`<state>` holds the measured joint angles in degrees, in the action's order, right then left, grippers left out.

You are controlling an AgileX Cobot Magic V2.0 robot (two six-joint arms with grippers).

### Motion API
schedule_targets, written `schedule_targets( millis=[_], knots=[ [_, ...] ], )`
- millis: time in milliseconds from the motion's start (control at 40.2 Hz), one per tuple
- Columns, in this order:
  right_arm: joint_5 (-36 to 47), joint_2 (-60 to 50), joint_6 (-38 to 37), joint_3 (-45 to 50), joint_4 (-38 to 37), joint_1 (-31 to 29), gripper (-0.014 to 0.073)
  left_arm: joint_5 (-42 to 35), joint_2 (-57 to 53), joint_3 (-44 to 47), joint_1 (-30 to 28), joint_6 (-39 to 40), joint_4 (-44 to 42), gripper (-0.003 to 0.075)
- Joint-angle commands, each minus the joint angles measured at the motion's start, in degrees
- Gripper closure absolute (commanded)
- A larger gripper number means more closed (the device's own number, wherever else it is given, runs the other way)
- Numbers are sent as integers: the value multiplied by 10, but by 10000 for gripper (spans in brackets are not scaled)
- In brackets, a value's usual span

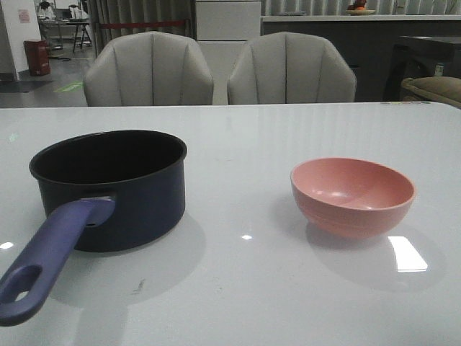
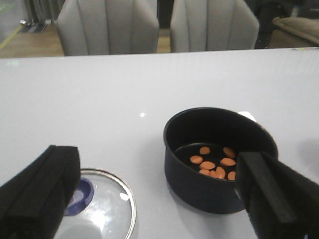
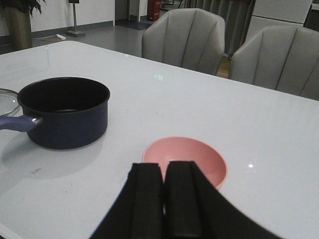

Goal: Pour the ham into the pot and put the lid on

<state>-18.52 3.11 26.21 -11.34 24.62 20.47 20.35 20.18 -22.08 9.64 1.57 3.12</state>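
Sitting on the white table (image 1: 238,288), the pot (image 1: 115,187) stands upright on my left side with its long handle (image 1: 47,259) pointing back toward me. From my left wrist I see the ham (image 2: 214,164) lying as a scatter of orange chunks on the bottom of the pot, toward the side nearest my left gripper (image 2: 154,194). That gripper hovers above the table with its two black fingers (image 2: 40,189) spread wide apart and nothing between them. The lid (image 2: 107,209) lies flat on the table just beside the pot, knob (image 2: 79,191) up, partly hidden behind one finger; it does not cover the pot.

The pink bowl (image 1: 353,194) stands upright on my right side, well apart from the pot, and its inside looks bare. My right gripper (image 3: 164,199) hangs above the table near the bowl, its fingers pressed together and holding nothing. Two grey chairs (image 1: 216,68) stand behind the far edge of the table.
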Motion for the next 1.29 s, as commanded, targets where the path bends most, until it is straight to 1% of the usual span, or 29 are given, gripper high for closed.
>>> schedule_targets(
  millis=[0,199,373,448,647,920,1144,1268],
  knots=[
    [42,5,5,-16,8,0,444,-13,61,-44,-39,26,6,52],
    [42,5,5,-16,8,0,444,42,168,-100,-120,27,44,52],
    [42,5,5,-16,8,0,444,130,274,-149,-163,27,52,52],
    [42,5,5,-16,8,0,444,146,321,-166,-168,27,52,52],
    [42,5,5,-16,8,0,444,150,444,-221,-168,27,46,64],
    [42,5,5,-16,8,0,444,217,607,-325,-168,27,31,64],
    [42,5,5,-16,8,0,444,219,673,-362,-168,69,7,64],
    [42,5,5,-16,8,0,444,213,695,-374,-168,71,7,64]
  ],
)
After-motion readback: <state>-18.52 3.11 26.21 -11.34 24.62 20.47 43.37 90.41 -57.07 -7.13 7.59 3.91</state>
